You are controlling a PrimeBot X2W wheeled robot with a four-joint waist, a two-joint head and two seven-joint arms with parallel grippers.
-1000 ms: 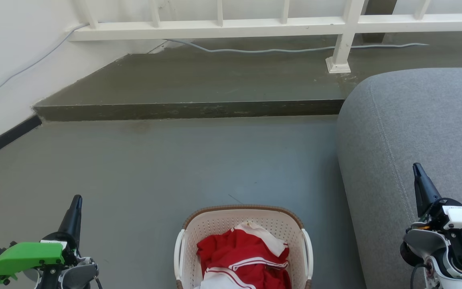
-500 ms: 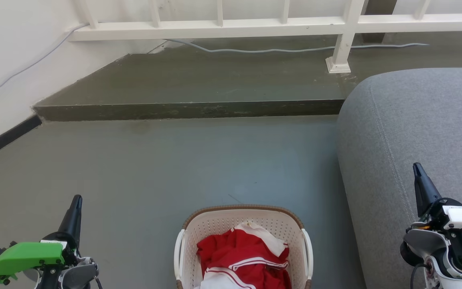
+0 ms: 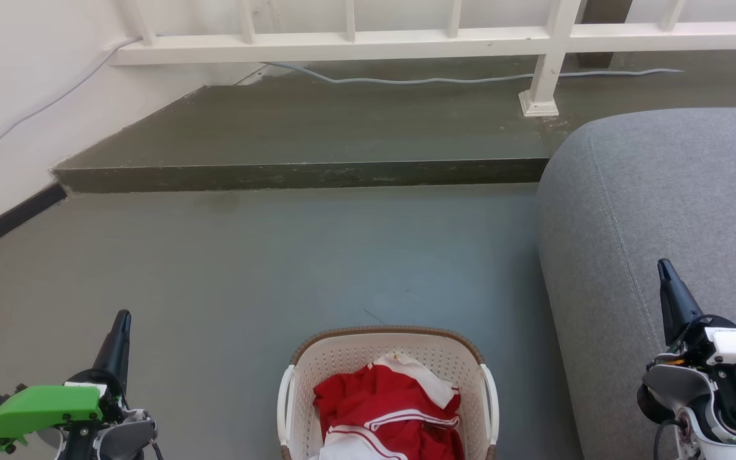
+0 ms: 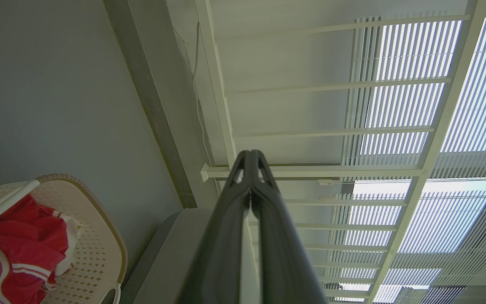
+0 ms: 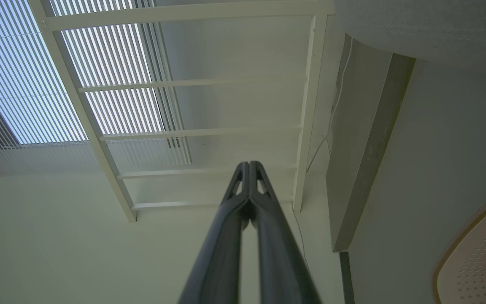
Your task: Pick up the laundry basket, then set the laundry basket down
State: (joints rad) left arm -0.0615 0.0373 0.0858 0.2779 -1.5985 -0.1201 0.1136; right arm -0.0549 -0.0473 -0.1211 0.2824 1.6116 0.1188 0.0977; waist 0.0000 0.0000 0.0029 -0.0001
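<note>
1. The left gripper (image 4: 251,155) has its two dark fingers pressed together at the tips, with nothing held between them.
2. The right gripper (image 5: 249,165) is closed the same way, its fingers meeting at the tips and empty.
3. The laundry basket (image 3: 384,331) stands on the grey floor (image 3: 266,268) between the two grippers. It is to the right of the left fingers and to the left of the right fingers, well apart from both and touched by neither.
4. A red and white garment (image 3: 384,402) lies bunched inside the basket.
5. A grey sofa (image 3: 662,191) lies directly past the right fingers.
6. Far ahead of both fingertips are a raised step (image 3: 304,174) and a white railing (image 3: 355,41).
</note>
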